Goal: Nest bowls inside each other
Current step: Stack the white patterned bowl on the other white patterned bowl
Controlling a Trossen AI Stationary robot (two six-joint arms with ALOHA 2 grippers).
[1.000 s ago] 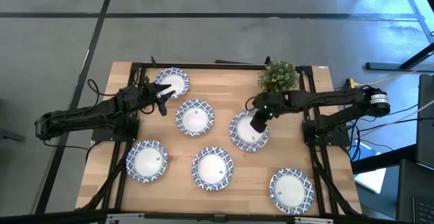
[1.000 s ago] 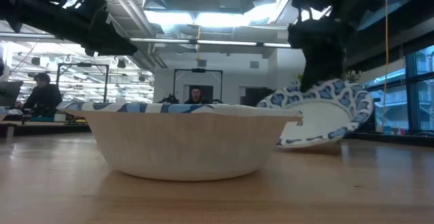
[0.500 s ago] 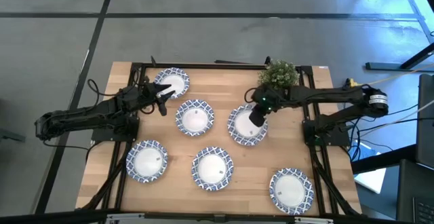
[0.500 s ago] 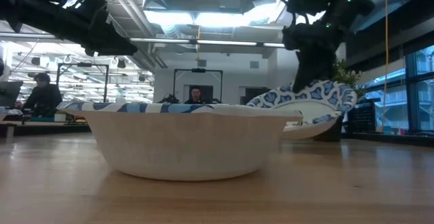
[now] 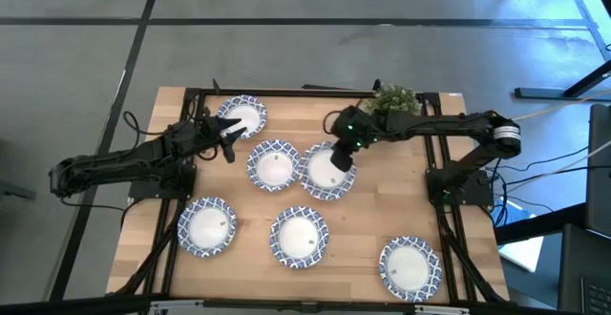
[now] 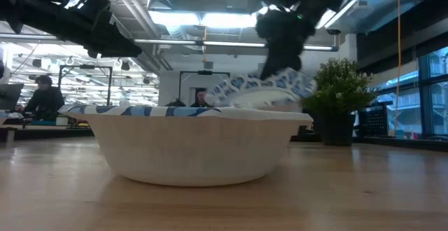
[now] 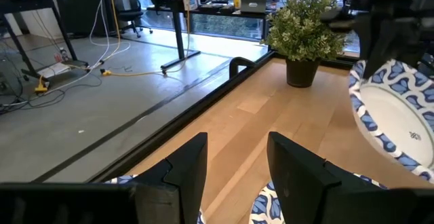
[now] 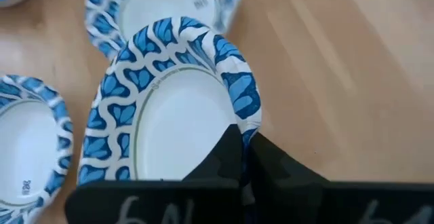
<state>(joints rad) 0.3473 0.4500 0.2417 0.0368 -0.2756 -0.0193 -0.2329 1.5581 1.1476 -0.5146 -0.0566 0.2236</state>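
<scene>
Right jaws (image 5: 336,158) gripping bowl (image 5: 320,174) above wooden table (image 5: 363,234)

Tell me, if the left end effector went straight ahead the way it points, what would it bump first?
Probably the potted plant, straight ahead of the left end effector across bare wood. The bowl carried by the right end effector sits off to one side, though depth is unclear.

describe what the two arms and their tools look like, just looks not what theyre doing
Both arms are dark, near-black, jointed tubes with black cables trailing along them. The left tool ends in two flat, matte black fingers. The right tool has the same dark fingers, with a small green light glowing just behind it. A rounded silver-ringed joint sits at the right arm's elbow. White marks along the right tool's edge are unreadable.
</scene>
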